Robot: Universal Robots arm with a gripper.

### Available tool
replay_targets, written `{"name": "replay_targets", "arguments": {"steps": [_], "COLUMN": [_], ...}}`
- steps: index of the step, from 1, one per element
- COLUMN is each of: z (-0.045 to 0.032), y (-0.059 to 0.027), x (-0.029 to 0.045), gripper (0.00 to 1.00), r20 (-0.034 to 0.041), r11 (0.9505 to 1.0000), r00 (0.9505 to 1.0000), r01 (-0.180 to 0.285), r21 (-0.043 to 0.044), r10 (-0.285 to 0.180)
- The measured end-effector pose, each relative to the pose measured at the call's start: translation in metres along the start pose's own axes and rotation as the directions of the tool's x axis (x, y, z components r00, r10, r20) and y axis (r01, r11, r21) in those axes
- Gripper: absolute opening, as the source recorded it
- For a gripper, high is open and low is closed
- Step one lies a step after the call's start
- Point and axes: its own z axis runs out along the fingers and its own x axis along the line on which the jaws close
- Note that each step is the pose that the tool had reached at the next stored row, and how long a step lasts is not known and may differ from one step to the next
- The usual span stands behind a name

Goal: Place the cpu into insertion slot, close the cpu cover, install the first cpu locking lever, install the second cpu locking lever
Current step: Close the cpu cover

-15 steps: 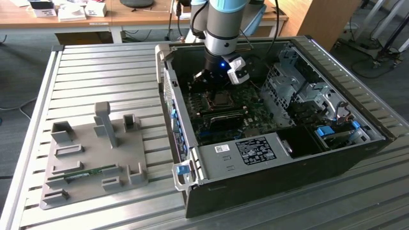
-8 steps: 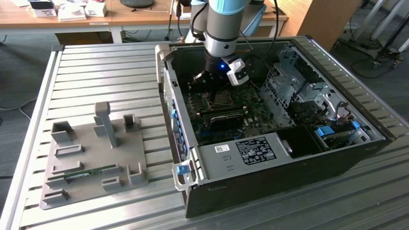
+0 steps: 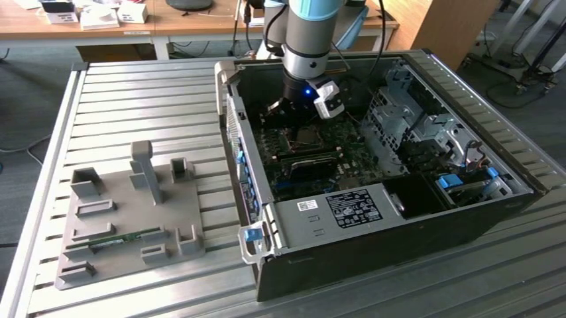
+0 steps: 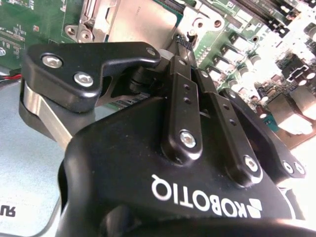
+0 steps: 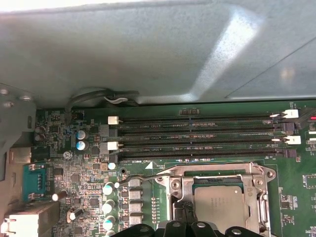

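**Pincer tips down beside the covered socket**

The cpu cover lies flat on the green board, inside the open computer case that stands on the slatted bench. The cpu sits in the cover's square opening with its pale metal face up, so seating the chip and closing the frame both look done. A bent wire locking lever runs along one edge of the cover and juts out past its corner. I cannot tell whether it is hooked down.

The pincer reaches the board just beside another edge of the cover, close to a corner. Its fingers are pressed together, or very nearly so. I see nothing clamped between them, though a thin wire there could be hidden.

By my judgement the chip is light, stiff and slick-faced, with a delicate underside, and is best held by two opposite edges. The cover is thin, springy sheet metal and should be pushed at its free edge, away from the hinge. The lever is probably a stiff spring wire that fights back under load, so its outer bent end gives the surest hold.
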Motion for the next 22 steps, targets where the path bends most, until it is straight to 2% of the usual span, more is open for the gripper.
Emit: {"name": "replay_targets", "arguments": {"steps": [22], "z": [0.0024], "y": [-0.0002], "x": [0.0001], "gripper": [0.11], "r20": [-0.0002], "r11": [1.0], "r00": [1.0], "r01": [0.0], "r21": [0.0003], "r10": [0.0]}}
